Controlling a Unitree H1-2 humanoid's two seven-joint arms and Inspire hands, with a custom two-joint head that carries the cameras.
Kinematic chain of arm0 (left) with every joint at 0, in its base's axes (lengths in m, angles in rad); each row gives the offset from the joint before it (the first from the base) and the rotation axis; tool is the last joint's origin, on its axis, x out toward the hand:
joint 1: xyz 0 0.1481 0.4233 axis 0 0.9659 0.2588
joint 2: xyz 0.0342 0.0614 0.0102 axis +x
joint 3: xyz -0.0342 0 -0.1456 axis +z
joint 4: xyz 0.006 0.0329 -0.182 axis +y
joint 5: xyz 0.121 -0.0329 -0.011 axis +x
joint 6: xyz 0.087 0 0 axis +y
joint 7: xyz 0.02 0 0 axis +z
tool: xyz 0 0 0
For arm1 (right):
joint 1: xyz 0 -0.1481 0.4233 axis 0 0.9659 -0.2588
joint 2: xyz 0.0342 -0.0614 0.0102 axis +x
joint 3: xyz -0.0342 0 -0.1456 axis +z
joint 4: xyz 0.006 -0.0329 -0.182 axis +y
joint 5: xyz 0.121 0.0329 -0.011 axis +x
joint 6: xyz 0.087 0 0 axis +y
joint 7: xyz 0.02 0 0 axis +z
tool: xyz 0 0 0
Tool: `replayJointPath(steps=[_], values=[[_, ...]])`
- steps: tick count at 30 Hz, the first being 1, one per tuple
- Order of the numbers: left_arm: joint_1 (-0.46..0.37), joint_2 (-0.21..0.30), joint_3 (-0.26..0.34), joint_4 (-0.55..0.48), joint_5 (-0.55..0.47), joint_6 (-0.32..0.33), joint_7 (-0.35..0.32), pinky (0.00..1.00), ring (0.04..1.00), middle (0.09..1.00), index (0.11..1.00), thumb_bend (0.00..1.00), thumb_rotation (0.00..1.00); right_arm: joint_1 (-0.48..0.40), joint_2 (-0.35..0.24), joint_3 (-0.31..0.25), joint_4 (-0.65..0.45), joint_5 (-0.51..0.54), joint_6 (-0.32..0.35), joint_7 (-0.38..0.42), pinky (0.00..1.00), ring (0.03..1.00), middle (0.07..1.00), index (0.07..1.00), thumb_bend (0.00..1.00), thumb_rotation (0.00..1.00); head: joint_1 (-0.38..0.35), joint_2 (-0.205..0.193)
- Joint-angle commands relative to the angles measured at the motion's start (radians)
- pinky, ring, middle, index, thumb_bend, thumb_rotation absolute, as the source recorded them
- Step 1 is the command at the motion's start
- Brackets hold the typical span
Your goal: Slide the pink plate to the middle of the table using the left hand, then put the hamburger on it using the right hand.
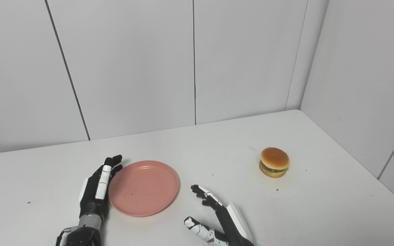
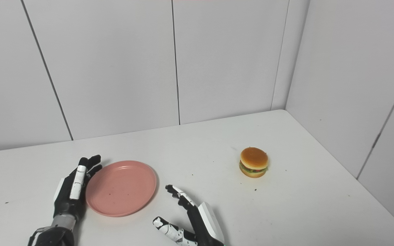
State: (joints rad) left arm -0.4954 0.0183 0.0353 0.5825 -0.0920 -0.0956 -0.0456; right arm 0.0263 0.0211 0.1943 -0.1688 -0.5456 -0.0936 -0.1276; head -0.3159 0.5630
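Here the left hand (image 1: pixel 96 191) lies flat against the pink plate (image 1: pixel 143 187) rim.

The plate (image 1: pixel 143 187) looks like smooth pink plastic with a soft sheen. The burger (image 1: pixel 274 162) has a glossy, moulded bun. The table (image 1: pixel 217 143) is matt white, faintly speckled. Both hands, left (image 1: pixel 96 193) and right (image 1: pixel 217 218), show hard black-and-white plastic shells.

Left robot hand (image 1: pixel 97 191) seemingly touches the pink plate (image 1: pixel 143 188); hamburger (image 1: pixel 274 162) sits well apart, right.
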Motion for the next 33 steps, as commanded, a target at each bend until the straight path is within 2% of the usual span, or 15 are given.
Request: replayJointPath(steps=[1, 4, 7, 14, 15, 18, 21, 30, 33], values=[[-0.03, 0.001, -0.006, -0.004, 0.008, 0.01, -0.005, 0.96, 0.866, 0.88, 0.721, 0.84, 0.89, -0.046, -0.012, -0.007, -0.07, -0.083, 0.02, -0.018, 0.68, 0.783, 0.828, 0.819, 0.65, 0.83, 0.0, 0.001], [-0.031, -0.005, -0.003, -0.005, -0.007, 0.007, -0.016, 0.97, 0.868, 0.877, 0.724, 0.83, 0.88, -0.096, -0.047, -0.018, -0.136, -0.189, 0.073, 0.02, 0.64, 0.76, 0.824, 0.818, 0.68, 0.84, -0.004, 0.001], [-0.031, -0.009, -0.003, -0.013, -0.013, 0.01, -0.02, 0.98, 0.863, 0.857, 0.706, 0.83, 0.87, -0.144, -0.089, -0.03, -0.179, -0.253, 0.11, 0.067, 0.65, 0.758, 0.808, 0.803, 0.68, 0.76, 0.005, 0.004], [-0.029, -0.013, 0.005, -0.014, -0.024, 0.012, -0.016, 0.99, 0.866, 0.858, 0.709, 0.85, 0.86, -0.265, -0.191, -0.06, -0.184, -0.355, 0.133, 0.127, 0.68, 0.763, 0.786, 0.771, 0.72, 0.73, 0.005, 0.005], [-0.029, -0.013, 0.005, -0.014, -0.025, 0.013, -0.017, 0.99, 0.866, 0.859, 0.709, 0.85, 0.86, -0.285, -0.21, -0.064, -0.172, -0.381, 0.127, 0.121, 0.68, 0.762, 0.784, 0.769, 0.73, 0.73, 0.005, 0.004], [-0.028, -0.013, 0.005, -0.017, -0.026, 0.013, -0.02, 0.99, 0.868, 0.863, 0.706, 0.85, 0.87, -0.326, -0.257, -0.076, -0.14, -0.433, 0.12, 0.112, 0.76, 0.769, 0.776, 0.748, 0.74, 0.78, 0.009, 0.004], [-0.027, -0.014, 0.007, -0.021, -0.033, 0.015, -0.024, 1.0, 0.873, 0.868, 0.704, 0.84, 0.86, -0.358, -0.305, -0.09, -0.097, -0.462, 0.12, 0.105, 0.77, 0.77, 0.775, 0.743, 0.75, 0.82, 0.012, 0.005], [-0.022, -0.009, -0.002, -0.037, -0.019, 0.025, -0.02, 0.95, 0.862, 0.86, 0.716, 0.83, 0.88, -0.415, -0.403, -0.116, 0.042, -0.471, 0.13, 0.095, 0.75, 0.764, 0.774, 0.74, 0.77, 0.84, 0.014, 0.007], [-0.024, -0.009, -0.001, -0.038, -0.023, 0.03, -0.023, 0.95, 0.865, 0.86, 0.718, 0.82, 0.88, -0.43, -0.431, -0.117, 0.099, -0.471, 0.125, 0.077, 0.75, 0.758, 0.764, 0.728, 0.77, 0.79, 0.015, 0.009]])
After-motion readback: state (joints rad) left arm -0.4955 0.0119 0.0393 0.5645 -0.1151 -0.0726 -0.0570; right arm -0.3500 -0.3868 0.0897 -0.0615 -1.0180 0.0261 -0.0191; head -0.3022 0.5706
